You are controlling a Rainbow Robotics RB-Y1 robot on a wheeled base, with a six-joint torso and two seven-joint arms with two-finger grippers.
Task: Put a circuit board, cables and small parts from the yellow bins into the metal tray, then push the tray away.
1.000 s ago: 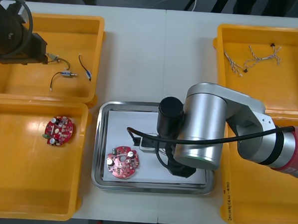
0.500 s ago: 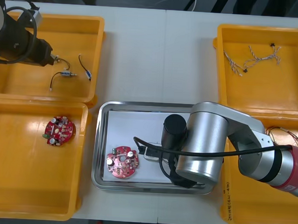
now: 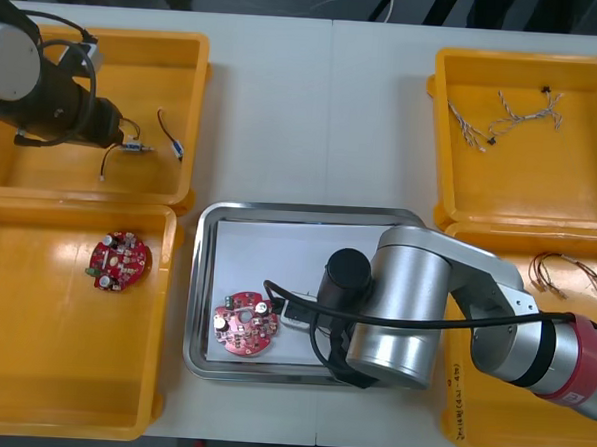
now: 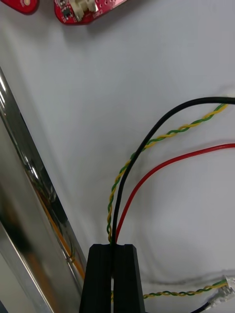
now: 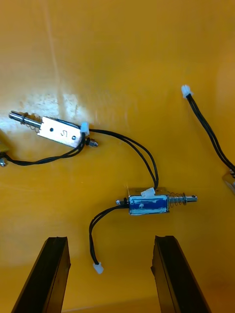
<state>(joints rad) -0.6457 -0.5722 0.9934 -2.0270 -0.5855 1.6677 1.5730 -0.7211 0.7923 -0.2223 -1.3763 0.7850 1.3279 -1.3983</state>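
From above, the shiny rectangular metal tray (image 3: 201, 279), white inside, sits mid-table with a round red circuit board (image 3: 245, 324) lying in it. The robot's right arm bends low over the tray's right half. Left of the tray and farther back, the left arm reaches into a yellow plastic bin (image 3: 200, 78) beside wired small metal parts (image 3: 132, 148). A second red board (image 3: 118, 260) lies in the yellow bin just left of the tray. Twisted whitish cables (image 3: 504, 119) rest in the far bin to the tray's right.

At the right wrist, the right gripper (image 4: 115, 247) is pinched tight on a bundle of black, red and twisted yellow-green cables (image 4: 147, 161) over the tray's white floor, near its rim.

At the left wrist, the left gripper (image 5: 110, 239) stands wide apart above the bin floor, with one blue-tinged metal part (image 5: 149, 204) lying just ahead, between its fingers (image 5: 54, 274).
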